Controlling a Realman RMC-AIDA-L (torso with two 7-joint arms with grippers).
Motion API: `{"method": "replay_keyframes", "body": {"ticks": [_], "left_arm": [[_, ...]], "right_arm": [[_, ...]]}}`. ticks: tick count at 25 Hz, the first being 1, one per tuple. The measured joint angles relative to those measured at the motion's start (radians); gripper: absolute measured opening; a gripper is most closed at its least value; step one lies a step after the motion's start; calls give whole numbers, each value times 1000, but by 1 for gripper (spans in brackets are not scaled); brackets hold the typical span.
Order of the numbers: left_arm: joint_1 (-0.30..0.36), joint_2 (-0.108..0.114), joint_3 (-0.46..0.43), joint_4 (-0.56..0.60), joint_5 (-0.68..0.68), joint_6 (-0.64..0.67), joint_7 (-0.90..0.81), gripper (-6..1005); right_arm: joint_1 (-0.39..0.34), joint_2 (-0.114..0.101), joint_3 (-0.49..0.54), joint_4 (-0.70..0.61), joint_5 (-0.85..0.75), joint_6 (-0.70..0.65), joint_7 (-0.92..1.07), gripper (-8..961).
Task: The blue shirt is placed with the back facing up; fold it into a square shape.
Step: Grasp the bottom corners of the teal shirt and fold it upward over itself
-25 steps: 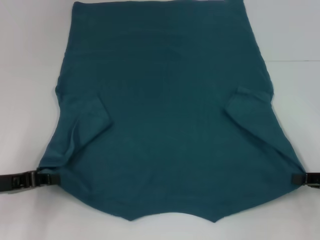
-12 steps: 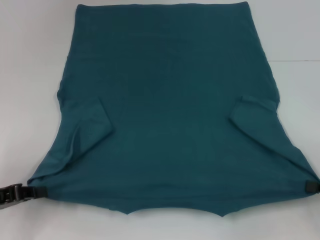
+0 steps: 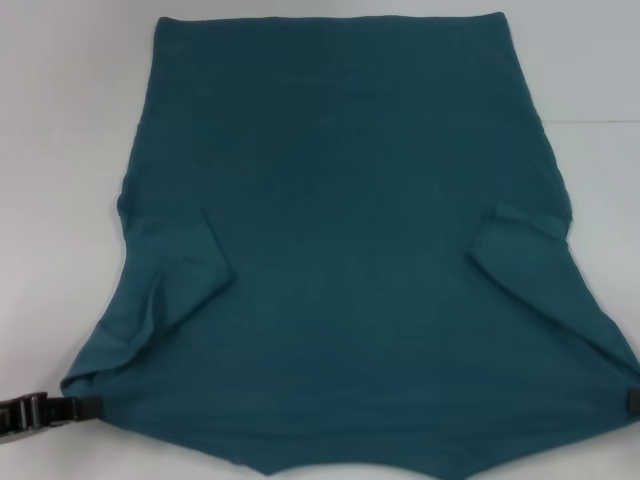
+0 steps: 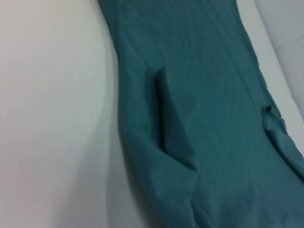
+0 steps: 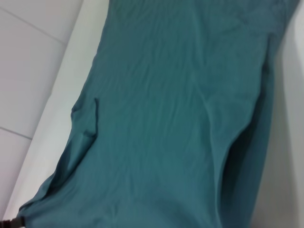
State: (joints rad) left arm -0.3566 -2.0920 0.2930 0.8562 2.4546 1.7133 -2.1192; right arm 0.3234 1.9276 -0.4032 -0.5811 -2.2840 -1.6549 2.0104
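Left gripper (image 3: 82,407) is down at the near-left corner of the blue shirt (image 3: 345,260), fingers pinched onto the cloth edge there. The shirt spreads out flat on the white table (image 3: 60,150) between the two grippers, plain side up, with both sleeves folded in over the body and its hem on the side far from them. Right gripper (image 3: 632,399) sits at the near-right corner, touching the fabric, mostly out of view; can't tell how its fingers stand.
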Motion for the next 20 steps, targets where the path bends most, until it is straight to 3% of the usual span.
{"method": "replay_keyframes", "body": {"ticks": [13, 20], "left_arm": [[26, -10, 0, 3, 5, 133, 28, 10], [48, -18, 0, 3, 6, 179, 52, 10]], "right_arm": [[-70, -1, -3, -88, -40, -136, -30, 35], [-71, -8, -4, -94, -81, -159, -49, 35]]}}
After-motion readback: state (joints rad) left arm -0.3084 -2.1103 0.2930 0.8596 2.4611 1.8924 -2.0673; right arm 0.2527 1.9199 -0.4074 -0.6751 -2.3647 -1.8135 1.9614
